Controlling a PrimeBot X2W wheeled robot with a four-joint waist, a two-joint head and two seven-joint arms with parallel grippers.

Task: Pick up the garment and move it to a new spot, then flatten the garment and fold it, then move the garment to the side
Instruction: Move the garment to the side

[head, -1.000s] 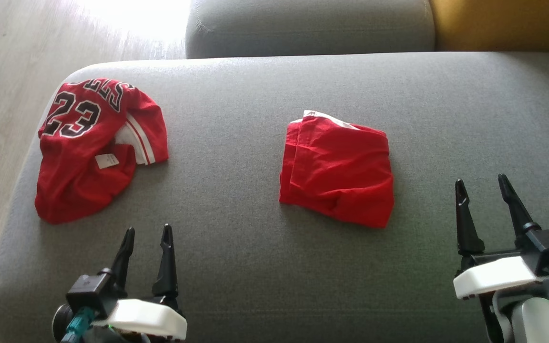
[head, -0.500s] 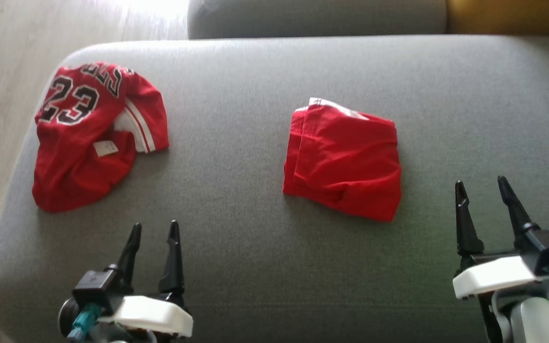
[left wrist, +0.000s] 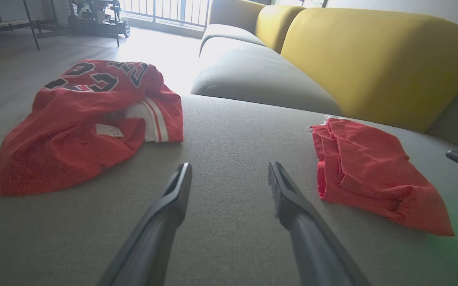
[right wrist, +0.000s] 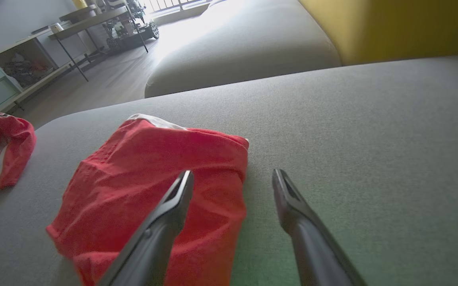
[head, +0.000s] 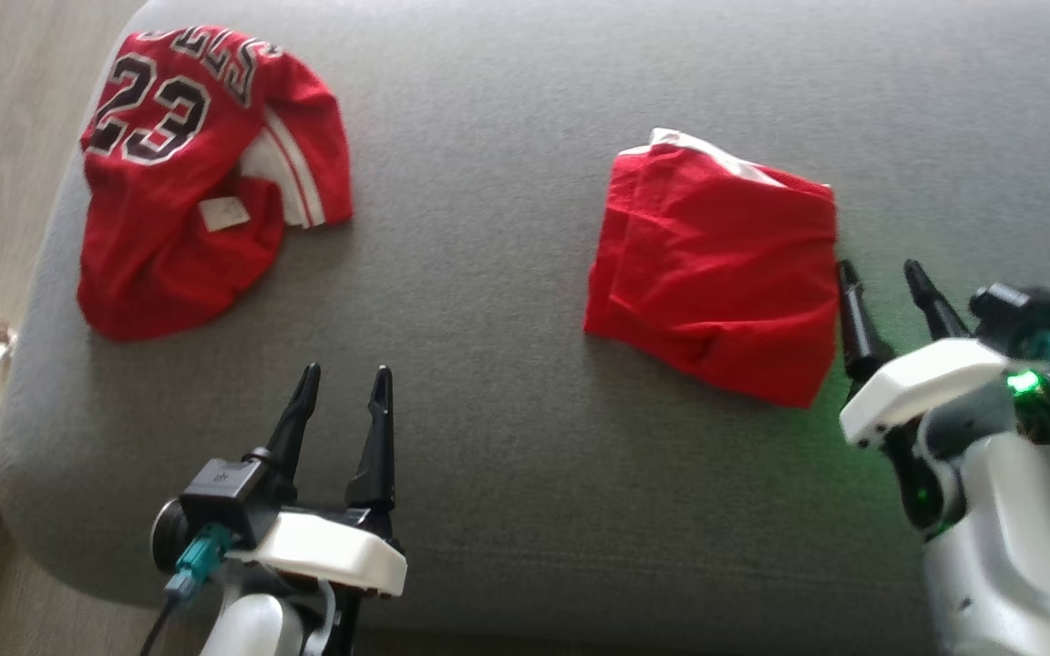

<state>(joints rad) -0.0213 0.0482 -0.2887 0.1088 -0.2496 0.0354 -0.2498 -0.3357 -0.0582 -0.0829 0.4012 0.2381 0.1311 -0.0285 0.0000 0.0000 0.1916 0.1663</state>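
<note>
Red cloth lies in two places on the grey sofa cushion [head: 488, 364]: a folded red garment [head: 716, 273] right of the middle and a crumpled jersey [head: 179, 182] at the far left. We hold our right gripper [head: 879, 269] at the folded garment's right edge, jaws spread wide and holding nothing. One finger is over the cloth and one over bare cushion, probably so that closing would pinch that edge for the move aside. Whether it touches the fabric we cannot tell. Our left gripper [head: 347, 371] hovers near us over bare cushion, equally wide and empty, well apart from the jersey.
</note>
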